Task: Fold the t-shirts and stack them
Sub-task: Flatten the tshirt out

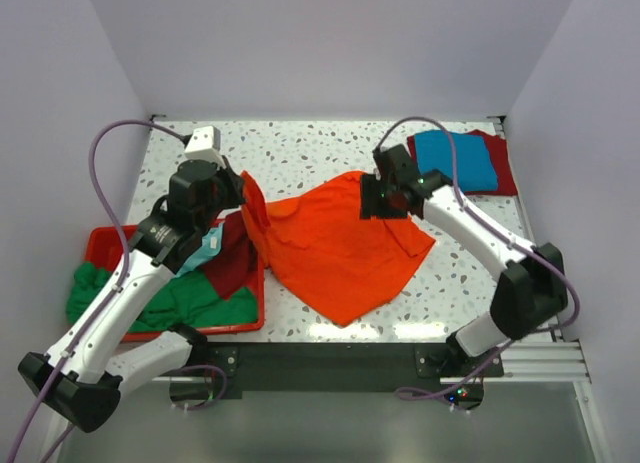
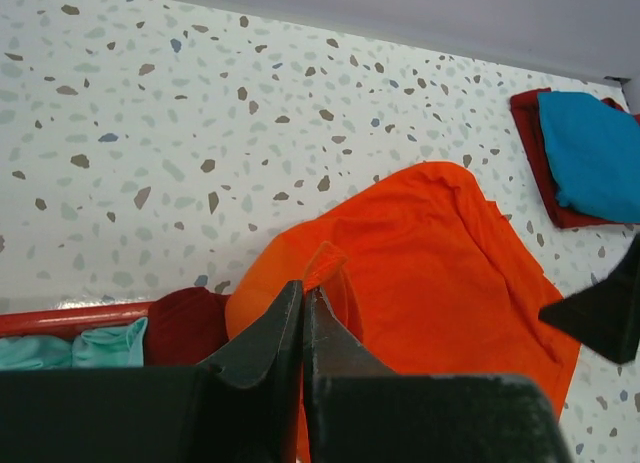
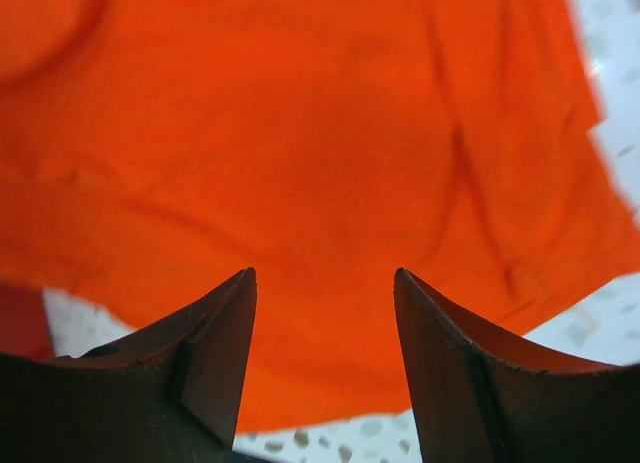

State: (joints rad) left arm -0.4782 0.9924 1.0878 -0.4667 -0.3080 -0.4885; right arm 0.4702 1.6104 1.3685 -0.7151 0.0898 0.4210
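The bright orange t-shirt point(image 1: 345, 251) lies spread and rumpled in the middle of the table. My left gripper point(image 1: 243, 191) is shut on its left edge and lifts that edge; the pinched fold point(image 2: 322, 266) sticks out between the closed jaws. My right gripper point(image 1: 378, 200) is open and moves well above the shirt's far right part; the orange cloth point(image 3: 320, 163) fills the right wrist view, with nothing between the jaws. A folded blue t-shirt point(image 1: 456, 161) lies on a folded dark red one point(image 1: 503, 165) at the far right. Green point(image 1: 185, 298), dark red point(image 1: 232, 263) and light teal point(image 1: 206, 249) shirts lie in the bin.
The red plastic bin point(image 1: 160, 329) stands at the near left, under my left arm. The stack of blue and dark red also shows in the left wrist view point(image 2: 590, 153). Bare speckled tabletop point(image 1: 300, 153) lies at the back, with walls on three sides.
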